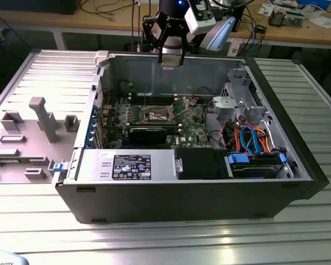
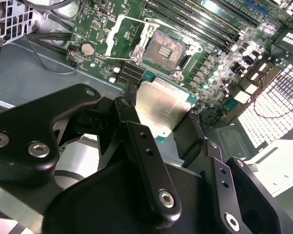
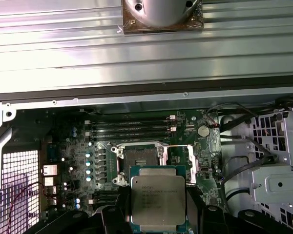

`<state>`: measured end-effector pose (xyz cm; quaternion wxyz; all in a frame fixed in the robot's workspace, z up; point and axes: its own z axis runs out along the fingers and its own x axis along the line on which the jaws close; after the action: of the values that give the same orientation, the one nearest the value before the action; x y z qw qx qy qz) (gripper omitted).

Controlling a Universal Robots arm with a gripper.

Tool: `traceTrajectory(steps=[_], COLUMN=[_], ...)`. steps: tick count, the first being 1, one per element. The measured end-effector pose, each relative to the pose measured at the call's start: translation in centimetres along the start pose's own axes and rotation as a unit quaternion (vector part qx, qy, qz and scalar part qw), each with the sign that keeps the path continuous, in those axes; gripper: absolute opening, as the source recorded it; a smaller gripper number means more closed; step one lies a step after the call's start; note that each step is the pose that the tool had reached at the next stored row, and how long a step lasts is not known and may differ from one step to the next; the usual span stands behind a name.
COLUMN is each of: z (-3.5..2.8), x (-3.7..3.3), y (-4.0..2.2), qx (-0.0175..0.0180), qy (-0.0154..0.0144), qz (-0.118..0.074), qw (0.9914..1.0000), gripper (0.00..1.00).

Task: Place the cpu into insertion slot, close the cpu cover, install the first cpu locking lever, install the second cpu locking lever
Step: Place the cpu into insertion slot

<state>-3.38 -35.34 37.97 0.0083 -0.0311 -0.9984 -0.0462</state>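
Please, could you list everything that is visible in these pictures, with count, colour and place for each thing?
computer case: one, black, open on the ribbed table
circuit board: one, green, inside the case
insertion slot: one, dark with silvery border, on the board, empty
cpu cover: one, silvery, open beside the slot
memory slots: several, black, beside the slot
expansion card: one, black, on the board
cpu: one, silver-grey, in the pincer, above the board
pincer: one, black, shut on the cpu
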Motion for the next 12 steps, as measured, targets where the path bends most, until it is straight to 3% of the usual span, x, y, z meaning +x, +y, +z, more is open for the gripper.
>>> traceTrajectory(steps=[9,12], z=[0.0,0.0], x=[0.0,0.0], y=[0.0,0.0], qx=[-0.0001,-0.0003], qy=[-0.0003,-0.0011], qz=[0.003,0.011], qw=[1.0,0.99994], gripper=[0.54,0.54])
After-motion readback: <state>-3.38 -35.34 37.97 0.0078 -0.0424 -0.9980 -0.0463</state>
